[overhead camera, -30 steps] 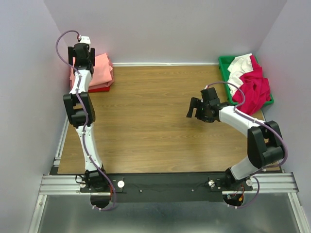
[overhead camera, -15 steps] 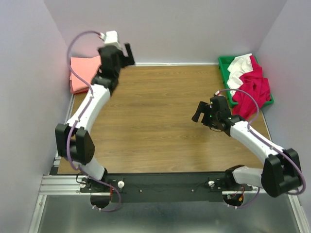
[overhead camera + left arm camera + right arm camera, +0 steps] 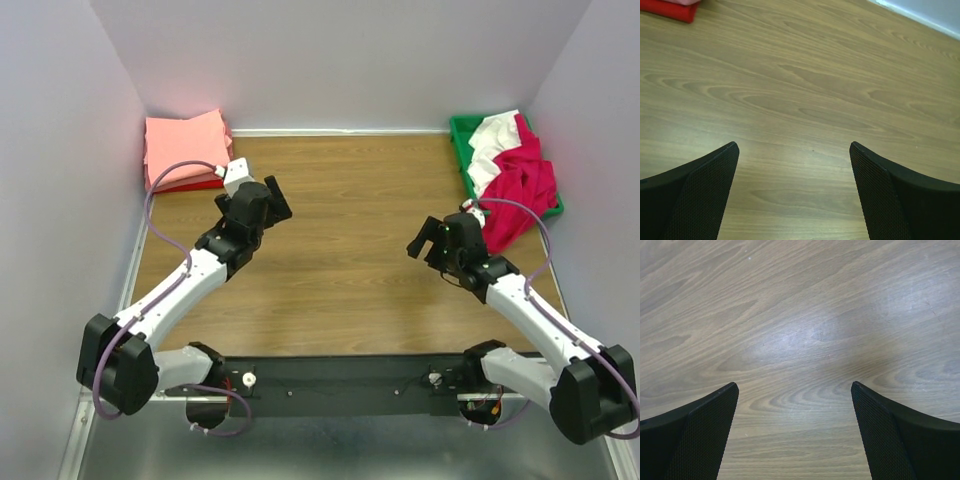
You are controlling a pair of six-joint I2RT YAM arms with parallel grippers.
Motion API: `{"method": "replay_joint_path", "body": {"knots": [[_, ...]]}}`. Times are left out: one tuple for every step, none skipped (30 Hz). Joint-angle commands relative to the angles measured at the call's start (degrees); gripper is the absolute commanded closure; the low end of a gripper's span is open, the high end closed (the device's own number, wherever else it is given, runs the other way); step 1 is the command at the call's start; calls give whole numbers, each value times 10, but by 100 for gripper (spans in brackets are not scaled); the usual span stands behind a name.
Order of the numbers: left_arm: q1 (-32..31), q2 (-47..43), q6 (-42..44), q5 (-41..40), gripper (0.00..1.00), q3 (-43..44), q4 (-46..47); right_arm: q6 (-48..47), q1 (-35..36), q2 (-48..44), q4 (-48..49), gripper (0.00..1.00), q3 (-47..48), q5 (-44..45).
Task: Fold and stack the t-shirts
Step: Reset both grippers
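A stack of folded t-shirts (image 3: 185, 148), salmon-pink on top with a red one beneath, lies at the table's far left corner; its red edge shows in the left wrist view (image 3: 670, 7). Unfolded magenta-pink, red and white t-shirts (image 3: 520, 175) spill out of a green bin at the far right. My left gripper (image 3: 268, 200) is open and empty over bare wood, right of the stack; its fingers (image 3: 695, 192) frame only table. My right gripper (image 3: 428, 240) is open and empty over bare wood, left of the bin; its fingers (image 3: 900, 435) frame only table.
The green plastic bin (image 3: 462, 130) stands in the far right corner. Grey walls close the table on three sides. A metal rail (image 3: 340, 380) with both arm bases runs along the near edge.
My left arm has swung away from the folded stack and risen slightly toward the table's middle left. My right arm has drawn back toward its base and to the right.
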Motion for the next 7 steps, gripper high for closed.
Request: {"method": "replay_joint_path", "body": {"knots": [[0,-31,-56,-70,2,-7,-35,15,-1,-8,-4,0,-16,40],[0,-36,-57,-77,2,-13,-36,14,-1,-7,-3,0,-16,41],[0,-38,-59,-81,2,-19,-38,19,-1,-5,-4,0,-18,42],[-1,-39,-63,-85,2,-20,-41,20,-1,-2,-1,0,-18,39],[-1,-39,-63,-90,2,-19,-52,20,-2,2,-2,0,-16,38],[0,-40,-63,-92,2,-15,-57,19,-2,5,-2,0,-14,40],[0,-42,-64,-95,2,-13,-63,19,-1,5,-2,0,-9,40]]}}
